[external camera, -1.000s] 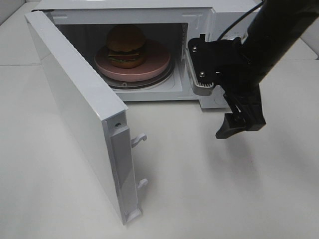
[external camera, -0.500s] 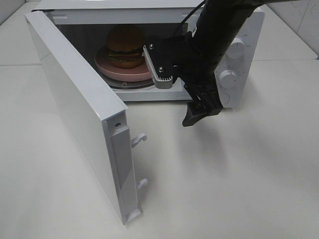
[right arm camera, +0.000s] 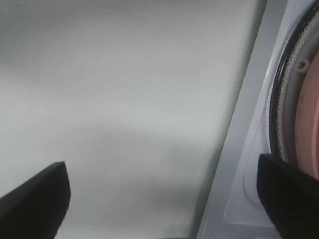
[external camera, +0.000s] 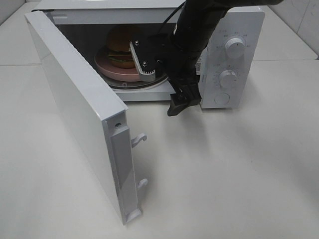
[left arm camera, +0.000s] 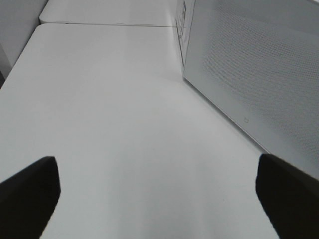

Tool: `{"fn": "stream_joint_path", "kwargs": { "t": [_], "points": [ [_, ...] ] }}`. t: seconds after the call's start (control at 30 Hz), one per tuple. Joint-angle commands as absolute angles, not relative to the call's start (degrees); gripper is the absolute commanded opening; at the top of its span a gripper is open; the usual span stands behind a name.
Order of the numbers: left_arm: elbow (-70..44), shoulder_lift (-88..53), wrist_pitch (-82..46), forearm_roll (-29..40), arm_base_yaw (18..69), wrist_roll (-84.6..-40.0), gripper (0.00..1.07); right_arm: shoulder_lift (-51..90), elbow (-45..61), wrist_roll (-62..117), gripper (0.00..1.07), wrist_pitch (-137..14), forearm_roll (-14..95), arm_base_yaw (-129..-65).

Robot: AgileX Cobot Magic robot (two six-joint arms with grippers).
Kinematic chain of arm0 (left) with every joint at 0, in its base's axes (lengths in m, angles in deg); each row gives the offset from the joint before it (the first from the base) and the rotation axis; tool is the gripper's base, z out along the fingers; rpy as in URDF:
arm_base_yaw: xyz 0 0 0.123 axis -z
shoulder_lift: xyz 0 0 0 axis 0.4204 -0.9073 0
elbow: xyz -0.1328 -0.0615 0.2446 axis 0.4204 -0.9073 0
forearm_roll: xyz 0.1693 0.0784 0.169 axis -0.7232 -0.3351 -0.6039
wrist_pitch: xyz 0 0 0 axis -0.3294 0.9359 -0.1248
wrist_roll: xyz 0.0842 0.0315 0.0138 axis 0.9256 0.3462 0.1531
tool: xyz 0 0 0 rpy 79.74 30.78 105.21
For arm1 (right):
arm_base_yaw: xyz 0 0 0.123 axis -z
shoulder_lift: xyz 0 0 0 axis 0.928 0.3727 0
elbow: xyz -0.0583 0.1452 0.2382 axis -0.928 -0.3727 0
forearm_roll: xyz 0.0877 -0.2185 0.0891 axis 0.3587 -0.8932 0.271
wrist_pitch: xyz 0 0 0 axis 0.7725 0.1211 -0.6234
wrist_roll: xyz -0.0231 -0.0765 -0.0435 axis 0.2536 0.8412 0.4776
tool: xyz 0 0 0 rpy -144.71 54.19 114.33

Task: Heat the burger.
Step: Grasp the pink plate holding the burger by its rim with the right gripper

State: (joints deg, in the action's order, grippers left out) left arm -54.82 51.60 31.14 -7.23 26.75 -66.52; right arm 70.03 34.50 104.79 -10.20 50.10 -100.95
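Burger sits on pink plate inside open microwave, upper centre of the exterior view. Right gripper hangs at the opening, mid-frame, jaws apart, empty. Left gripper jaws apart, empty, over table.

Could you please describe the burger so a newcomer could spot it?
Find the white microwave with its door open. Inside lies a round pink plate. The burger stands on it: glossy brown domed bun, green lettuce edge, narrower than the plate.
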Motion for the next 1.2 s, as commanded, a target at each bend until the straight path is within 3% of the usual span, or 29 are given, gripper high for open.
{"fn": "stream_joint_path", "kwargs": {
  "t": [0.03,1.2],
  "points": [
    [-54.87,52.46,30.68,-7.12,26.58,-66.75,1.00,71.24,35.87,105.13,1.00,-9.46,49.93,-101.29],
    [-54.87,52.46,30.68,-7.17,26.58,-66.75,1.00,86.02,58.62,98.83,1.00,-3.50,51.19,-101.81]
  ]
}}
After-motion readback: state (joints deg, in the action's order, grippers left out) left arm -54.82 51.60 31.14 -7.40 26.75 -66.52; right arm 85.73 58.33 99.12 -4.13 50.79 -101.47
